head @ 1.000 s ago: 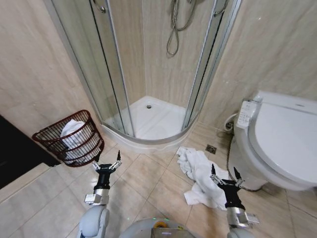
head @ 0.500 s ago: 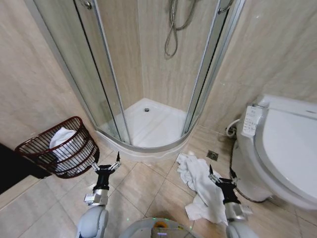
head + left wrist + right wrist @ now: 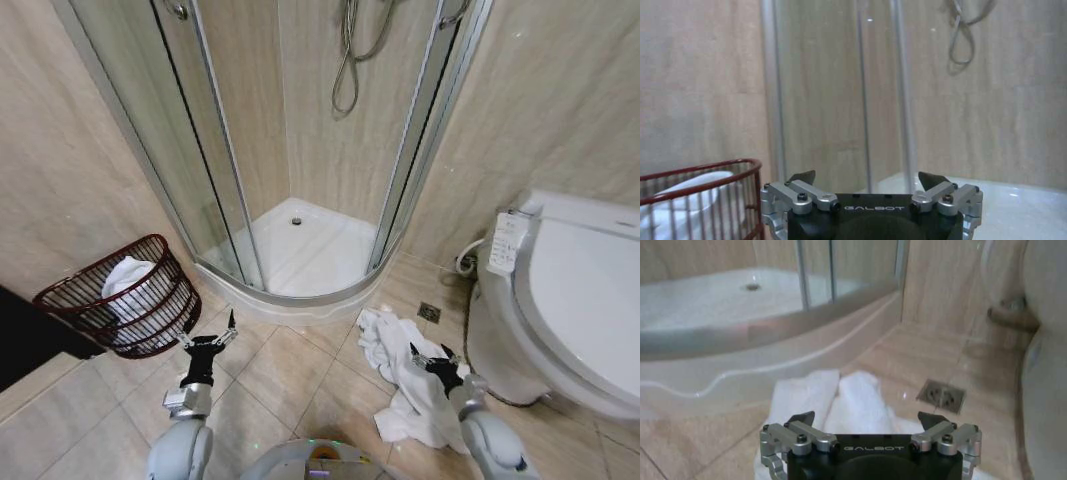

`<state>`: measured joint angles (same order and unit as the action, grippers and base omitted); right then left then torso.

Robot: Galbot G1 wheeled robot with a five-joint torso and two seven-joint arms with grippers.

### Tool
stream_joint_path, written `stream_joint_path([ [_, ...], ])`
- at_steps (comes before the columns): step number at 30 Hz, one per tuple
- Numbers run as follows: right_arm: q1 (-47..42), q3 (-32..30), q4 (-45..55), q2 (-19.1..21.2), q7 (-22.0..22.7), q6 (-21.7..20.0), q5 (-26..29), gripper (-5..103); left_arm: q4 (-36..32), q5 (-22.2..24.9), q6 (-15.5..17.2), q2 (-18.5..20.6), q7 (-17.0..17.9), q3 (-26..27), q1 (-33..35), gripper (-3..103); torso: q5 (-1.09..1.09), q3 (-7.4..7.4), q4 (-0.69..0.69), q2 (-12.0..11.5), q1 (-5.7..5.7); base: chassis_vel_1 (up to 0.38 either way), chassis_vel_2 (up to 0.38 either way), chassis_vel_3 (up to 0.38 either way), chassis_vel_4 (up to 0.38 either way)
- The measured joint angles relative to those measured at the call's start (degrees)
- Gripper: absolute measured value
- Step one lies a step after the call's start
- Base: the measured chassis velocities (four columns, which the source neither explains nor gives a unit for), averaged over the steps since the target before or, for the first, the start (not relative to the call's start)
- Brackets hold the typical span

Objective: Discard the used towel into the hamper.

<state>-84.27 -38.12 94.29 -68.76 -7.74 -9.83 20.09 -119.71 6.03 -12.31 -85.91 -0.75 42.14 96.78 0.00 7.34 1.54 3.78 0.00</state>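
Towel (image 3: 410,375) lies crumpled on the floor tiles (image 3: 290,365) beneath our wide-spread right gripper (image 3: 430,356). Our left gripper (image 3: 205,337), also spread wide, hangs near the hamper (image 3: 120,300).

beige tiled floor (image 3: 290,365) w/ dark grout lines carries everything. crumpled white towel (image 3: 405,370) lies on it, spread between the curved white shower tray base (image 3: 300,300) and the white toilet (image 3: 560,320), just beside a small square metal floor drain (image 3: 428,313). in the right wrist view the towel (image 3: 840,395) sits close to the drain (image 3: 941,395). small round reddish-brown wire hamper (image 3: 120,295) stands tilted on the tiles by the left wall, white cloth inside.
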Motion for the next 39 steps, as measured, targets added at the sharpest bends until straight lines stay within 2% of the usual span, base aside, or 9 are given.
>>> stream_joint_path([
  [9, 4.3, -0.7, -7.5, -0.9, -6.2, -0.9, -2.1, 100, -2.8, 0.5, 6.7, 3.5, -2.9, 0.4, 1.1, 100, 0.00, 0.00, 0.00, 0.0, 0.00, 0.000, 0.000, 0.000, 0.000],
  [17, 6.9, -1.1, -11.2, -1.8, -9.6, -0.9, -3.8, 103, -2.7, 0.7, 6.5, 4.3, -4.5, 0.6, 0.5, 100, 0.00, 0.00, -0.01, 0.0, 0.00, 0.000, 0.000, 0.000, 0.000],
  [20, 7.9, -1.0, -12.4, -2.1, -9.8, -0.9, -4.5, 90, -2.7, 0.7, 6.1, 3.8, -4.5, 0.2, 0.2, 100, 0.00, 0.00, -0.01, 0.0, 0.00, 0.000, 0.000, 0.000, 0.000],
  [23, 8.6, -0.9, -13.2, -2.2, -9.9, -0.9, -5.1, 85, -2.7, 0.5, 5.8, 3.5, -4.5, 0.0, 0.1, 100, -0.01, 0.00, -0.01, 0.0, 0.00, 0.000, 0.000, 0.000, 0.000],
  [24, 8.8, -1.0, -13.6, -2.2, -9.9, -0.8, -5.4, 74, -2.8, 0.5, 5.8, 3.4, -4.5, 0.0, 0.2, 100, -0.01, 0.00, -0.01, 0.0, 0.00, 0.000, 0.000, 0.000, 0.000],
  [31, 9.2, -1.1, -13.9, -2.8, -9.9, -0.6, -5.5, 52, -3.4, 0.5, 5.5, 3.0, -4.5, -0.3, -0.1, 100, 0.00, 0.00, -0.01, 0.0, 0.00, 0.000, 0.000, 0.000, 0.000],
  [35, 8.9, -1.2, -13.8, -3.4, -9.4, 0.3, -5.6, 30, -2.8, 0.5, 4.5, 3.0, -5.0, -0.5, -0.5, 100, -0.01, 0.00, -0.01, 0.0, 0.00, 0.000, 0.000, 0.000, 0.000],
  [37, 8.8, -1.2, -13.8, -3.6, -9.3, 0.5, -5.7, 30, -2.7, 0.5, 4.3, 2.9, -5.1, -0.5, -0.6, 100, 0.00, 0.00, -0.01, 0.0, 0.00, 0.000, 0.000, 0.000, 0.000],
  [39, 8.7, -1.2, -13.8, -3.7, -9.0, 0.9, -5.9, 19, -2.7, 0.4, 4.2, 2.9, -5.1, -0.6, -0.6, 100, 0.00, 0.00, -0.01, 0.0, 0.00, 0.000, 0.000, 0.000, 0.000],
])
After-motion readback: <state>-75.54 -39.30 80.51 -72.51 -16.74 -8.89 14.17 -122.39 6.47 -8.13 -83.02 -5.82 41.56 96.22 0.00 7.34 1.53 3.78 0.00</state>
